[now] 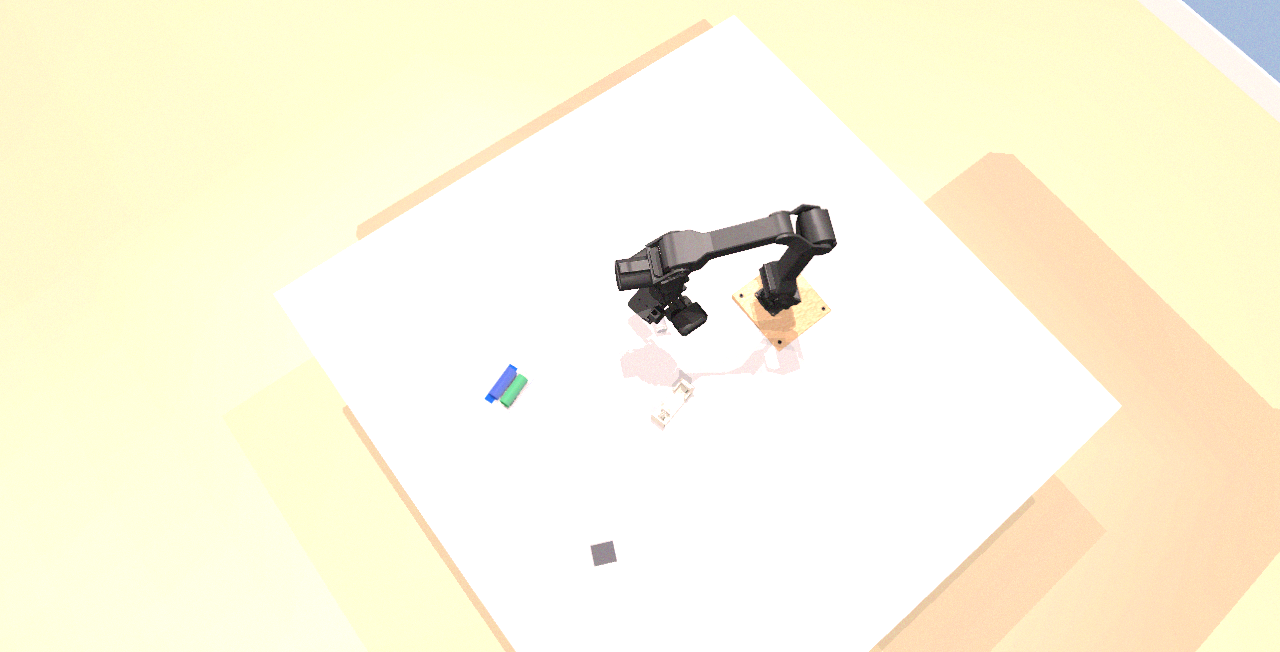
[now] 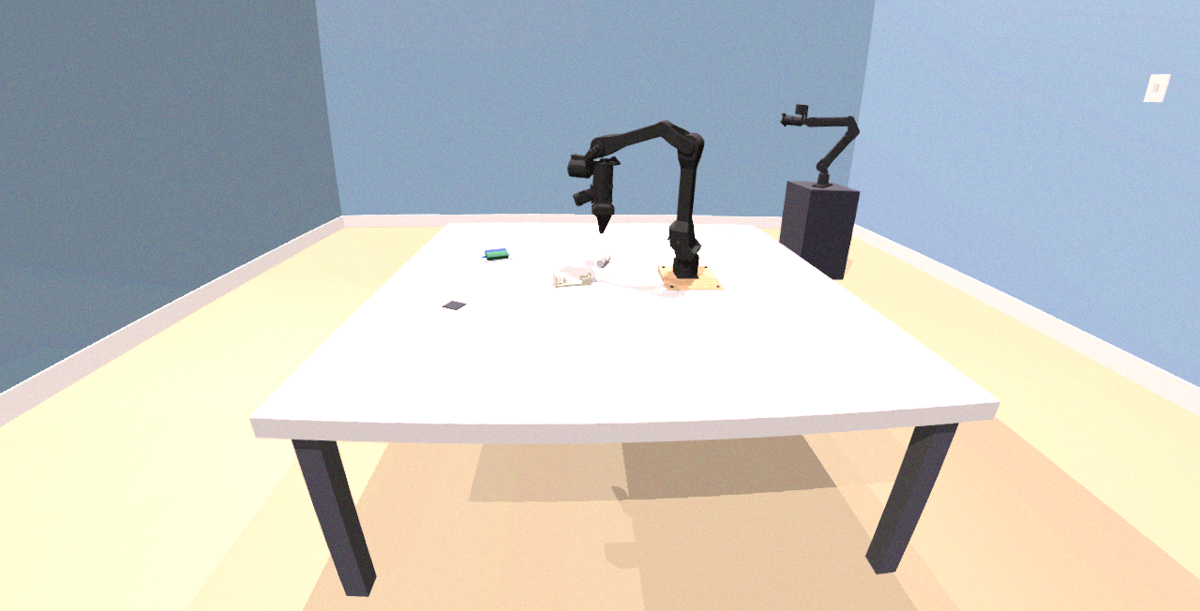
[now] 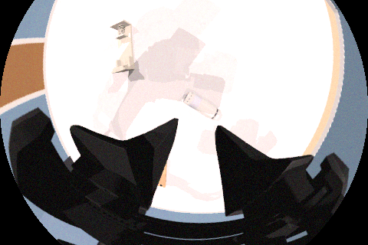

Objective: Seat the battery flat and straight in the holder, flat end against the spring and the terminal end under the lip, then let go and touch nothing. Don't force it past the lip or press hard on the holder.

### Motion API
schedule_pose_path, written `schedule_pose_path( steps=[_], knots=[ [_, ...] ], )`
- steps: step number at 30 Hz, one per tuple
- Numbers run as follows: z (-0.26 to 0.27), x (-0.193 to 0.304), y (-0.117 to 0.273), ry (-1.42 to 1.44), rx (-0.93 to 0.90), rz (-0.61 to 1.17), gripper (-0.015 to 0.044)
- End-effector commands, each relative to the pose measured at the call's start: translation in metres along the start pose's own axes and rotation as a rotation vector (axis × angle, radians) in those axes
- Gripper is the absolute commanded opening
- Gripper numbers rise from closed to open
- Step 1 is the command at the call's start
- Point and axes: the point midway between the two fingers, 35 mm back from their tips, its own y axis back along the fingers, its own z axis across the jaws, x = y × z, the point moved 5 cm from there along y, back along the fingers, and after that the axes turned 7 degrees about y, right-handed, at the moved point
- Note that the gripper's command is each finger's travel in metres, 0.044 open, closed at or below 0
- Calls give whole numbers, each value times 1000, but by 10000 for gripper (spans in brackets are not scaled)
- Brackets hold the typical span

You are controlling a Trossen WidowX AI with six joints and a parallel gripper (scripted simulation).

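No readable labels or writing on anything. Gripper (image 3: 196, 128) is released, jaws partly apart, nothing between them, hanging well above the worktop (image 2: 587, 355). Battery (image 3: 201, 104) lies on its side on the worktop just ahead of the fingertips in the wrist view, not in the holder (image 3: 124, 48). It's a small pale silver-white cylinder, angled diagonally. Holder is cream, off to the left of the battery, apart from it. Green and blue cylinders (image 1: 507, 386) sit together far off.

White table (image 2: 587, 355) bears battery (image 3: 201, 104), holder (image 1: 671, 404), gray square (image 1: 603, 553).
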Motion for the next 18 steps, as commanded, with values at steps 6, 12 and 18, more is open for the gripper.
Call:
schedule_pose_path(
  steps=[6,12,18],
  knots=[
    [-12,9,-45,959,-8,12,241],
    [-14,12,-54,1187,-9,12,241],
    [-14,12,-54,1187,-9,12,241]
  ],
)
